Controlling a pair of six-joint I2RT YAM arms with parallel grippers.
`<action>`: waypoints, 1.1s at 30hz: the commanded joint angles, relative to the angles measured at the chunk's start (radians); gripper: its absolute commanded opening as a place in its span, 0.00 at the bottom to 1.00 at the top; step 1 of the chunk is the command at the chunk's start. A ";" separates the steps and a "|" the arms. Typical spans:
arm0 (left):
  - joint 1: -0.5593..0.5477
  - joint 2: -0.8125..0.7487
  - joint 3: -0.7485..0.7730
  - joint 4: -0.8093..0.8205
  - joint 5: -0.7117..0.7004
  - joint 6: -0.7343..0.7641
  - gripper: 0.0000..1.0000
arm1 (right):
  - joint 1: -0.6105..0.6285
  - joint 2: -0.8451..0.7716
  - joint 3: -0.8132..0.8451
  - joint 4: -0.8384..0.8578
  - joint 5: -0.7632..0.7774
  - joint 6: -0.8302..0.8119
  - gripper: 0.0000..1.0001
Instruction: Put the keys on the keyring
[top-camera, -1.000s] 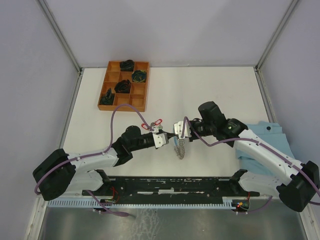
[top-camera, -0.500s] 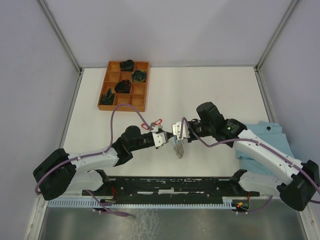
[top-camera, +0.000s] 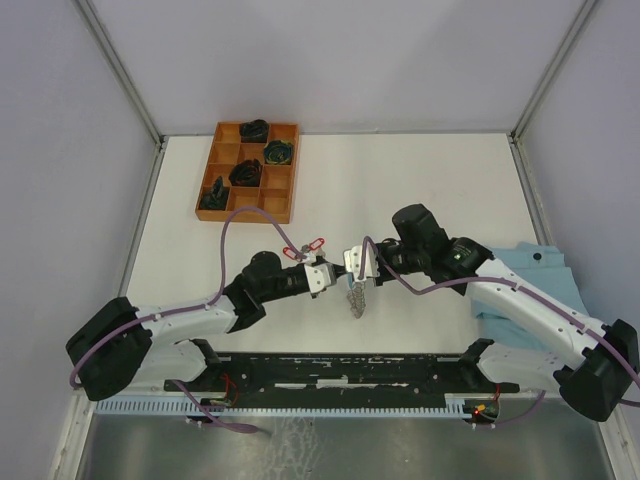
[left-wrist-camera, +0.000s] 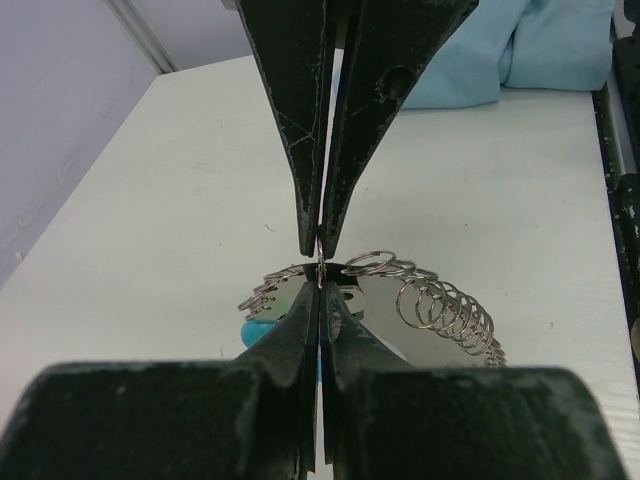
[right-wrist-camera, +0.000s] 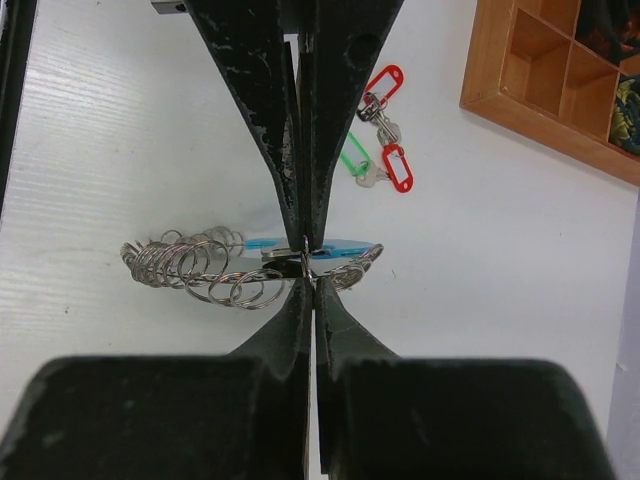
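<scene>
White desk (top-camera: 420, 180) fills the top view. The left gripper (top-camera: 327, 276) and the right gripper (top-camera: 352, 262) meet nose to nose, about midway between the side edges and closer to the near edge. The silver keyring (top-camera: 356, 298) hangs in a bunch between them. Keys (top-camera: 306, 247) with red tags lie just beside the left gripper. A wooden tray (top-camera: 245, 216) sits by the far left corner, and a blue cloth (top-camera: 520, 275) lies by the right edge. From the left wrist, the left gripper (left-wrist-camera: 320, 304) is squeezed tight, its tips pinching a thin bit of the keyring (left-wrist-camera: 445, 305). From the right wrist, the right gripper (right-wrist-camera: 306, 250) is squeezed tight too, pinching the keyring (right-wrist-camera: 195, 262) by a thin metal bit. The keys (right-wrist-camera: 380, 135), with red and green tags, lie apart from it, toward the tray (right-wrist-camera: 482, 60).
</scene>
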 joint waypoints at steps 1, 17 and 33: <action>0.000 -0.042 0.013 0.076 0.036 -0.045 0.03 | 0.023 -0.022 0.018 0.057 -0.067 -0.038 0.01; 0.000 -0.069 0.063 -0.018 0.102 -0.041 0.03 | 0.039 0.000 0.050 -0.011 -0.029 -0.095 0.01; 0.001 -0.085 0.095 -0.097 0.142 -0.015 0.03 | 0.071 0.038 0.073 -0.052 0.021 -0.139 0.01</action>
